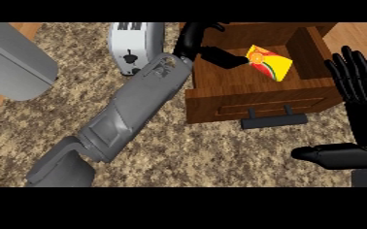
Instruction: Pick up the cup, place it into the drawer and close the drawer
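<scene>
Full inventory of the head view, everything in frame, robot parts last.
drawer: 1, brown wood with dark handle, open, upper right
cup: 1, yellow with red-orange print, tilted inside the drawer
toaster: 1, white, top, left of centre
grey object: 1, grey, left edge, unidentifiable
counter: 1, speckled brown
left hand: 1, black on grey forearm, in the drawer by the cup
right hand: 1, black, open, resting at right edge
</scene>
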`<state>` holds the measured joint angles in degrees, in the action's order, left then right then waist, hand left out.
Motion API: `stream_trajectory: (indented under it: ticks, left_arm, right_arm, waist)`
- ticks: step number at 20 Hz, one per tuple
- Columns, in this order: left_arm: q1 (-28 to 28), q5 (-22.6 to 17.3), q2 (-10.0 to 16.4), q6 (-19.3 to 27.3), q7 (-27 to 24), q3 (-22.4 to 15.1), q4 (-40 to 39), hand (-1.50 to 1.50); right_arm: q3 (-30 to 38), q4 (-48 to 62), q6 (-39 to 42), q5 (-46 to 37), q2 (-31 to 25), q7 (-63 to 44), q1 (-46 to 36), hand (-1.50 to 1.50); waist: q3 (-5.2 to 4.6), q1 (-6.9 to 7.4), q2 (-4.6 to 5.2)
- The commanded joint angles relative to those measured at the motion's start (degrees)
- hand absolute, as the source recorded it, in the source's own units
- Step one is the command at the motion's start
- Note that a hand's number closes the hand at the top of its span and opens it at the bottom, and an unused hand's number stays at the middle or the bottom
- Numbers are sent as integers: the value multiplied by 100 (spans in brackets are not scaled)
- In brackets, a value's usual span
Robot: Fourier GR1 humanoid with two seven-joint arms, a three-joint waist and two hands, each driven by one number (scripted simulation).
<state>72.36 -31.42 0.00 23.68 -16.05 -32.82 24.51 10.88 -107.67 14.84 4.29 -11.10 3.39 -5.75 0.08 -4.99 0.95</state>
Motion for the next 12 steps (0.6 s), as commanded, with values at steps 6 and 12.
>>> stream_trajectory:
  ticks: [6, 12]
  left_arm:
    - [-198, -324, 0, 700, -257, -627, 313, -150]
    - [221, -672, 0, 546, -615, -235, 480, -150]
  right_arm:
    - [-24, 163, 53, 145, 17, -59, -263, -150]
    - [-44, -232, 626, 1310, 34, -452, -156, 150]
  waist:
    - [-3, 40, 11]
    - [-5, 77, -22]
